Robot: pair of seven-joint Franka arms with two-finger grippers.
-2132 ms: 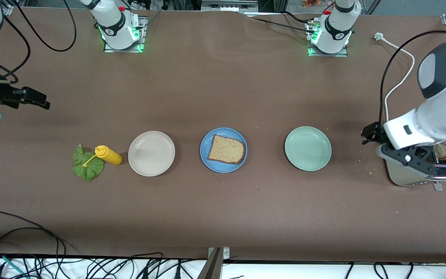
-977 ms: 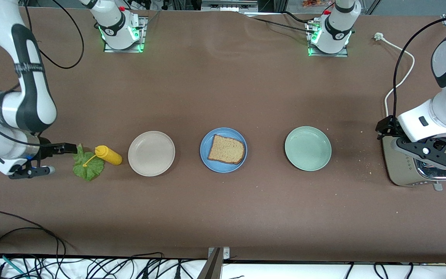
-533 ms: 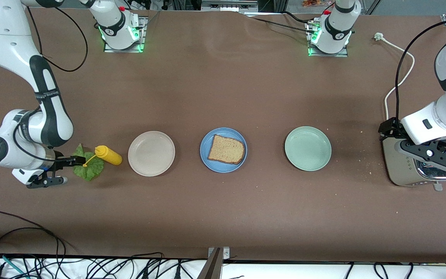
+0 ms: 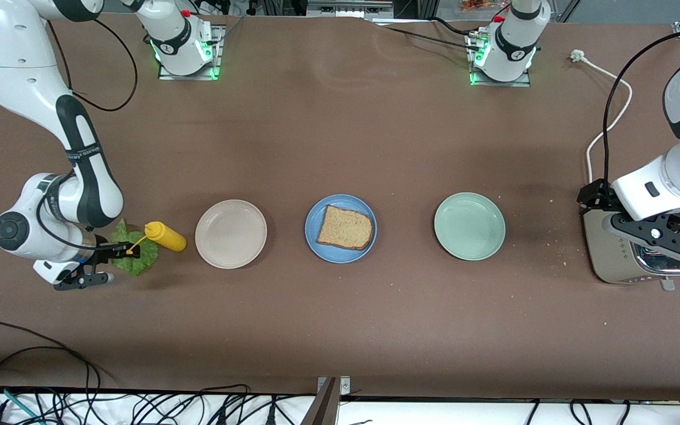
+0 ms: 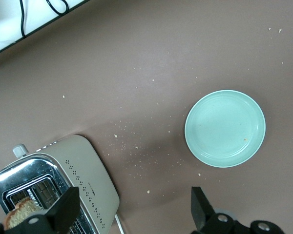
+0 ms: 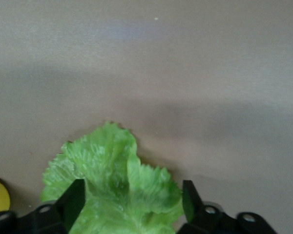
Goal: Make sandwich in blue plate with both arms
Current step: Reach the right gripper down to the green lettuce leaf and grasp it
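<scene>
Here, lettuce leaf (image 6: 118, 187) between right jaws, left jaws spread over toaster (image 5: 75, 175).

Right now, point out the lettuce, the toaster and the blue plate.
lettuce (image 6: 115, 190), right wrist view, middle of the leaf.
toaster (image 5: 85, 170), left wrist view, beige side.
blue plate (image 4: 316, 211), front view, bare rim beside the bread.

My right gripper (image 4: 117, 264) straddles the lettuce (image 4: 139, 260); mustard bottle (image 4: 166, 236) crowds it, bare table (image 4: 340, 330) nearer the camera.
</scene>
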